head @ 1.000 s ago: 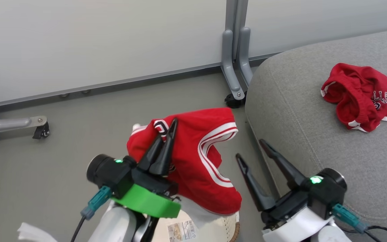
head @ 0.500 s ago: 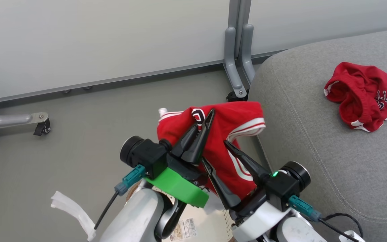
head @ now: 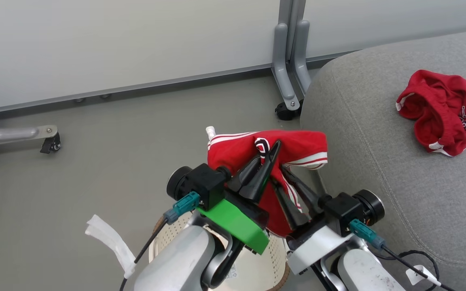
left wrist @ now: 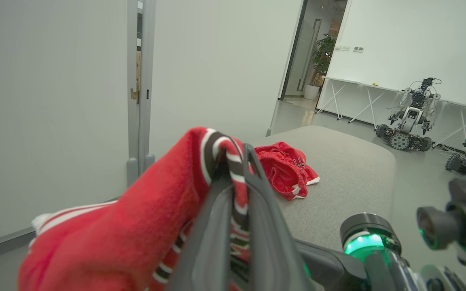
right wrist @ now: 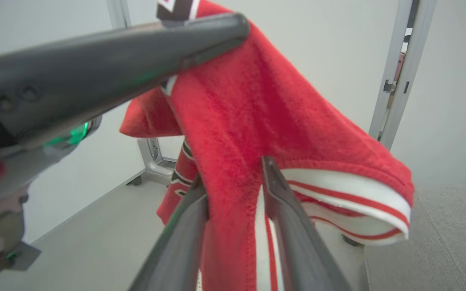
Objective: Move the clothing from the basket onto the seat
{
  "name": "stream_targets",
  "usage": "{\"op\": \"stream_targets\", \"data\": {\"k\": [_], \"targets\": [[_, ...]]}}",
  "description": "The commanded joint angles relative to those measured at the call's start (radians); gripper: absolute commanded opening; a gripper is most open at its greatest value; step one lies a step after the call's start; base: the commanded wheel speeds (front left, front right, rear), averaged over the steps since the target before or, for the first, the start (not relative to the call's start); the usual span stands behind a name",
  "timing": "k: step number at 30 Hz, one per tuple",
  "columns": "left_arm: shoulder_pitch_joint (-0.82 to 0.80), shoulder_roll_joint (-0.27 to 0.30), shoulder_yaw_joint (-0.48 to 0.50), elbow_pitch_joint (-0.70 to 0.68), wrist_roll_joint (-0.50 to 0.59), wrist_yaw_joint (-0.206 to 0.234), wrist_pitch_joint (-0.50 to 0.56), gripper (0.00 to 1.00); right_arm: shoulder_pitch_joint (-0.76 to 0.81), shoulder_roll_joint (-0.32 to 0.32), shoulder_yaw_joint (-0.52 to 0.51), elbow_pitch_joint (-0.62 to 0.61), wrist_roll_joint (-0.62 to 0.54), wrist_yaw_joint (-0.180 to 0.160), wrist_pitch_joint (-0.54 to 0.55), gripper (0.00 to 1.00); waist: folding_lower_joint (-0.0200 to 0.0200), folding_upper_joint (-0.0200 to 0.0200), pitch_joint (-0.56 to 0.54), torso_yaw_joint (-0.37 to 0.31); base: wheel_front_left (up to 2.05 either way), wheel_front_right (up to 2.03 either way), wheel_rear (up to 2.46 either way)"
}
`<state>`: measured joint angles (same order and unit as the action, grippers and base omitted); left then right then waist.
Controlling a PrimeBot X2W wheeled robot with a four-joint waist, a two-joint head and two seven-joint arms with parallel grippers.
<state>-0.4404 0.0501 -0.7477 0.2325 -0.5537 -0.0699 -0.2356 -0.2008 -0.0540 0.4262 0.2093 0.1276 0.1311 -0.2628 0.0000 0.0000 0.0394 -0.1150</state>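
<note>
Moved in since a second ago, the right hand (head: pixel 279 174) is now set against the shorts (head: pixel 233 147). Its fingers are narrowed with a fold of red cloth between them; whether the cloth is actually squeezed cannot be told. Just to its left, the left hand (head: pixel 268 151) is pressed together on a dark-and-white striped band, by which the shorts are held up in the air. The shorts are hung above the basket (head: pixel 276 258), which is stood on the floor (head: pixel 95 141), and their white-trimmed hem is seen at the left edge of the seat (head: pixel 378 133). The jersey (head: pixel 443 111) is laid crumpled on the seat, well in from that edge.
</note>
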Motion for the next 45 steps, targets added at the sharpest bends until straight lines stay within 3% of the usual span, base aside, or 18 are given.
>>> {"op": "stream_targets", "data": {"k": [1, 16, 17, 19, 27, 45], "targets": [[-0.017, 0.001, -0.003, 0.006, -0.006, 0.008, -0.001, 0.0, -0.014, 0.0, -0.002, 0.009, 0.002, -0.001, -0.003, 0.0, 0.0, 0.0, 0.004, 0.002, 0.0, 0.0, 0.0], [-0.044, 0.009, -0.019, 0.079, -0.01, 0.01, 0.002, 0.0, -0.024, 0.003, -0.048, 0.011, 0.022, -0.001, -0.003, 0.0, 0.0, 0.0, 0.029, -0.006, 0.0, 0.0, 0.0], [-0.044, 0.008, -0.018, 0.081, -0.011, 0.014, 0.001, 0.11, -0.024, 0.003, -0.054, 0.011, 0.025, -0.001, -0.003, 0.0, 0.0, 0.0, 0.03, -0.006, 0.0, 0.0, 0.0], [-0.043, 0.012, -0.021, 0.087, -0.006, 0.02, 0.008, 1.0, -0.022, 0.002, -0.065, 0.013, 0.037, -0.001, -0.003, 0.0, 0.0, 0.0, 0.03, -0.006, 0.0, 0.0, 0.0], [-0.012, 0.037, -0.041, 0.09, -0.011, 0.016, 0.032, 1.0, -0.024, 0.003, -0.106, 0.027, 0.089, -0.001, -0.003, 0.0, 0.0, 0.0, 0.026, -0.007, 0.0, 0.0, 0.0], [0.026, 0.091, -0.021, 0.065, 0.029, 0.077, -0.006, 1.0, -0.021, 0.003, -0.143, 0.006, 0.082, -0.001, -0.003, 0.0, 0.0, 0.0, 0.036, -0.016, 0.0, 0.0, 0.0]]}}
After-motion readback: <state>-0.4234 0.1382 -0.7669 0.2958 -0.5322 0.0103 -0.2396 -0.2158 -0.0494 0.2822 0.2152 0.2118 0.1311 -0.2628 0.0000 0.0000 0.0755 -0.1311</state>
